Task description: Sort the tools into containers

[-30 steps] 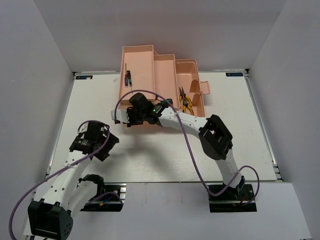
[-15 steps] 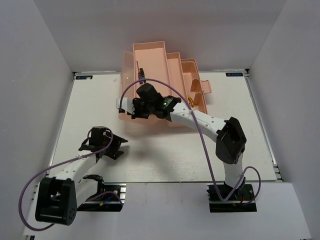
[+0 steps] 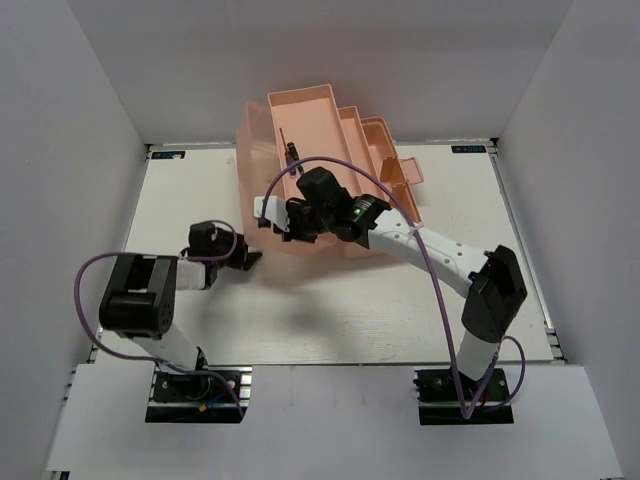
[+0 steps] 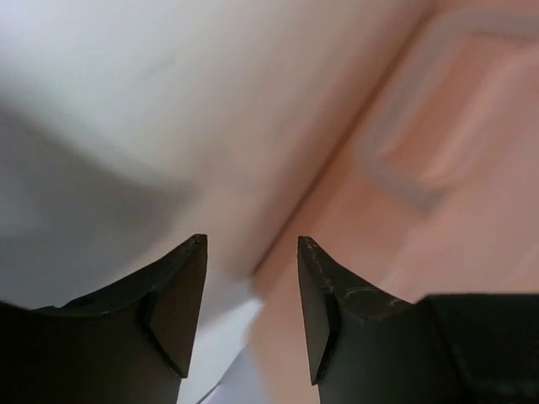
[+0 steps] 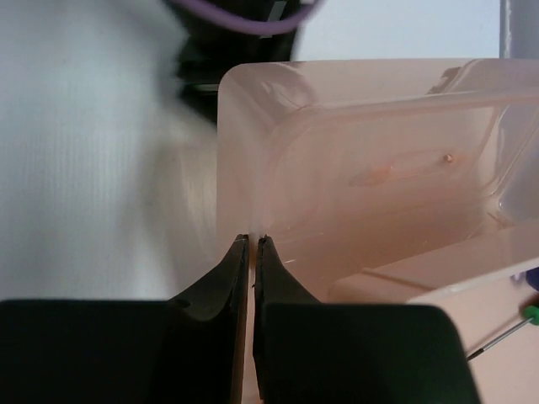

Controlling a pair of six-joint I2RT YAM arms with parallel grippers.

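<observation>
The salmon-pink toolbox (image 3: 310,135) stands tilted at the table's back, its stepped trays open. A slim black-green screwdriver (image 3: 290,152) lies in its left tray. My right gripper (image 3: 278,220) is shut on the thin near wall of that tray; in the right wrist view the jaws (image 5: 253,241) pinch the pink wall (image 5: 337,168). A green tip with a thin shaft (image 5: 529,314) shows at that view's right edge. My left gripper (image 3: 248,257) is open and empty beside the toolbox's near left corner; the left wrist view (image 4: 251,246) shows pink plastic (image 4: 438,168) just ahead. The other tools are hidden, except a purple-handled screwdriver.
The toolbox's lid handle (image 3: 408,175) sticks out at its right. The right arm (image 3: 430,245) reaches across the table's middle. White walls enclose the white table (image 3: 330,320) on left, back and right.
The toolbox has shifted right and turned counter-clockwise with my right gripper holding its wall. My left arm has swung forward and right, ending at the toolbox's near left corner.
</observation>
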